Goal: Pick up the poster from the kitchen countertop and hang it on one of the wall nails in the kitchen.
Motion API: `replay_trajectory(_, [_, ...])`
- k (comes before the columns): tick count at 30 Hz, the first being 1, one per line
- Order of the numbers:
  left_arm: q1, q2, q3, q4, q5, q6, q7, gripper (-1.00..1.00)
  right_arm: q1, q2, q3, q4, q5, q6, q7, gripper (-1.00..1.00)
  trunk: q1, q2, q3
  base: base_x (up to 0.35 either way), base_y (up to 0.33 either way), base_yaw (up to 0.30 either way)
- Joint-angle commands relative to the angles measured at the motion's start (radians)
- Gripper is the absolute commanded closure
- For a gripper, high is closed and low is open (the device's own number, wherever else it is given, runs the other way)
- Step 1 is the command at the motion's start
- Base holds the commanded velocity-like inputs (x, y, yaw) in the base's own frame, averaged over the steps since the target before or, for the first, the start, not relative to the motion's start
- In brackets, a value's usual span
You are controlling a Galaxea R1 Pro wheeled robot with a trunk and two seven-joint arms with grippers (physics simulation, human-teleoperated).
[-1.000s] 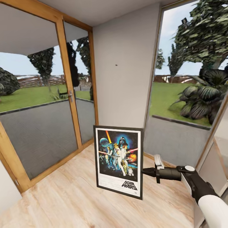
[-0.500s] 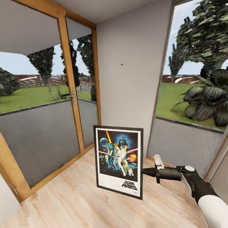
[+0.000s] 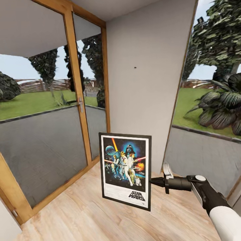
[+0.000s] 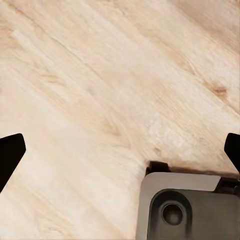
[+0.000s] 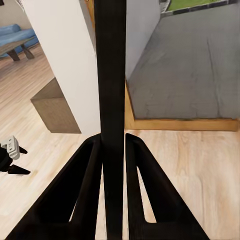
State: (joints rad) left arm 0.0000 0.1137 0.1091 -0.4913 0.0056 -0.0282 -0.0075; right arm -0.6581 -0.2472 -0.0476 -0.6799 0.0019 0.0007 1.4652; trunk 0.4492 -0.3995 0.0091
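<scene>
Ahead of the robot, a plain light-grey wall panel [image 3: 144, 67] stands between a wood-framed glass door [image 3: 77, 100] and a window. Low in front of it hangs the upright rectangular Star Wars poster with black frame and white border [image 3: 125, 169], long axis vertical, face toward the head camera, clear of the pale wood-plank floor [image 3: 83, 214]. Right hand [image 3: 152, 181] pinches its right edge; the right wrist view shows both black fingers [image 5: 90, 200] tight against the thin black frame [image 5: 111, 100]. Left hand [image 4: 120, 150] spread wide, carrying nothing, over floor planks. Tiny dark wall nail [image 3: 135, 67] sits well above the poster's top edge and slightly right of its centre, so the lift is mostly straight up. Right arm is the only candidate.
</scene>
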Motion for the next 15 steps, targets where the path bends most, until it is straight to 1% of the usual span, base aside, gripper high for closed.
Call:
replay_trajectory(1, [0.0,0.0,0.001,0.0,0.001,-0.003,-0.001,-1.0,-0.001,0.0,-0.002,0.0,0.0,0.004,0.006,1.0,0.001,0.0,0.0,0.283,0.231,0.0])
replay_trajectory(11, [0.0,-0.001,-0.005,0.003,0.001,-0.003,-0.002,-1.0,-0.001,0.001,-0.002,0.0,0.001,0.004,0.006,1.0,0.001,0.0,0.0,0.283,0.234,0.0])
replay_trajectory(15, [0.0,-0.001,-0.002,0.003,0.002,-0.004,-0.002,-1.0,0.0,0.0,-0.002,0.0,0.001,0.004,0.005,1.0,0.001,0.0,0.0,0.283,0.242,0.0])
